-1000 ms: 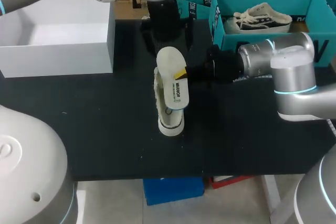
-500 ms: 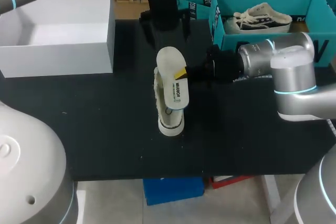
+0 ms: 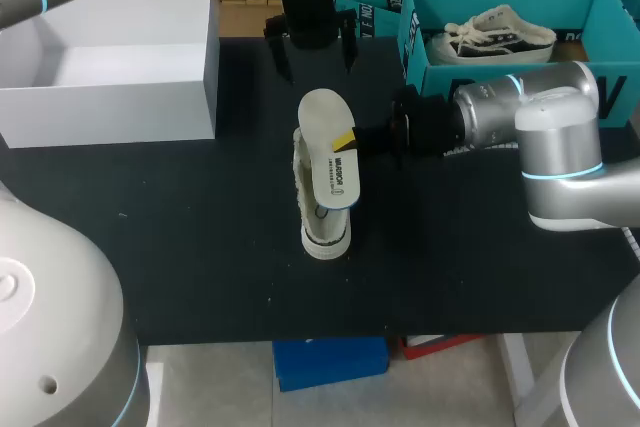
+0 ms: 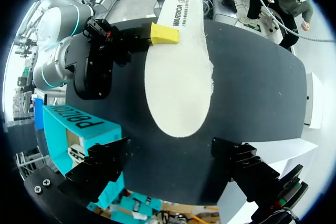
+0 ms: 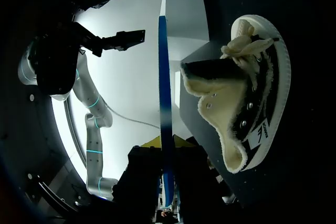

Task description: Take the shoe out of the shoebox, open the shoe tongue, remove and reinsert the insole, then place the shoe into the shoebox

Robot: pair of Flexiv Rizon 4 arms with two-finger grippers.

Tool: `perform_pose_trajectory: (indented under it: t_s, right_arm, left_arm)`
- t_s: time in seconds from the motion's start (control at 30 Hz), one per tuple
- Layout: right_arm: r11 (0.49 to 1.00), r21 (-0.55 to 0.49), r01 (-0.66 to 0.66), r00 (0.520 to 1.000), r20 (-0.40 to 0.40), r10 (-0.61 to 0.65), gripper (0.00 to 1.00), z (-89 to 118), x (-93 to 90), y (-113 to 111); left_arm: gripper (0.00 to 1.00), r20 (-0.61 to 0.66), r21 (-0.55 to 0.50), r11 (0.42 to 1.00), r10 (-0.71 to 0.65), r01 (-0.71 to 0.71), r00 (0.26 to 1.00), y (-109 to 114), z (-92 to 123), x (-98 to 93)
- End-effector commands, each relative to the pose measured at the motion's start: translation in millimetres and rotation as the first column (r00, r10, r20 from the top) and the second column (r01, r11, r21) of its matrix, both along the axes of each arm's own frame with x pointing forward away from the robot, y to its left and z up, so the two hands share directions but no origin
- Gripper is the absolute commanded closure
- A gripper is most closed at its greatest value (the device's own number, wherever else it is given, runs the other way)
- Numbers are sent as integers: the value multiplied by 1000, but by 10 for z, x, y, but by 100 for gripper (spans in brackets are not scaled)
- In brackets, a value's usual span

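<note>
Far left corner of the desk (image 3: pixel 200 247): white box (image 3: pixel 100 112), open at the top, its right wall just short of the desk's middle. Between its front wall and the near edge, a broad stretch of bare black desk, running right as far as the shoe.

Over the far edge, about the middle: left hand (image 3: pixel 315 52) (image 4: pixel 176 169), fingers spread wide with nothing between them. Hangs beyond the far end of the insole, apart from it, with dark desk showing in the gap.

Middle of the desk: shoe (image 3: pixel 318 217) (image 5: pixel 247 103), cream with fleece lining, lengthwise from far to near, well in from every edge. Over it, the pale insole (image 3: pixel 328 157) (image 4: pixel 178 72), flat side up, its near end held up clear of the shoe.

At the insole's right edge: right hand (image 3: pixel 348 139) (image 5: pixel 165 142), reaching in from the desk's right side and pinching the insole between both yellow tips, one on each face.

Far right corner: teal shoebox (image 3: pixel 430 77), open, with a second shoe (image 3: pixel 500 35) lying inside. Right arm crossing just in front of its near wall, leaving little room there.
</note>
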State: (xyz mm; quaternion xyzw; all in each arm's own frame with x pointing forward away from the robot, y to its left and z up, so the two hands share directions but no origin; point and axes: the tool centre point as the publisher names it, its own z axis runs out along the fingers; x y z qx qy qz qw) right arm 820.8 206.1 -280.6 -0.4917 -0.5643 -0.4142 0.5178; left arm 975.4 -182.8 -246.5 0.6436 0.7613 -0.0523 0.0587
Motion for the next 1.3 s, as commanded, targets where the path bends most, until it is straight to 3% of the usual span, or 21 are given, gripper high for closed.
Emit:
perform_pose_trajectory:
  t_s: [0.03, 0.4, 0.6, 0.93, 1.3]
  right_arm:
    - [1000, -1, 2, 1000, 1, -2, 100, -7, -2, 13]
    - [1000, -1, 2, 1000, 1, -2, 100, -7, -2, 13]
    - [1000, -1, 2, 1000, 1, -2, 100, -7, -2, 13]
    - [1000, -1, 2, 1000, 1, -2, 100, -7, -2, 13]
    - [1000, -1, 2, 1000, 1, -2, 100, -7, -2, 13]
  left_arm:
    - [0, -11, 5, 1000, -1, 1, 1000, -41, -64, 110]
    - [0, -23, -2, 1000, 2, -2, 1000, -23, -120, 149]
    - [0, -26, -6, 1000, 7, -7, 1000, -2, -91, 70]
    - [0, -13, -4, 1000, 10, -10, 1000, -1, 46, -266]
    - [0, 6, 5, 1000, 3, -3, 1000, 55, 132, -803]
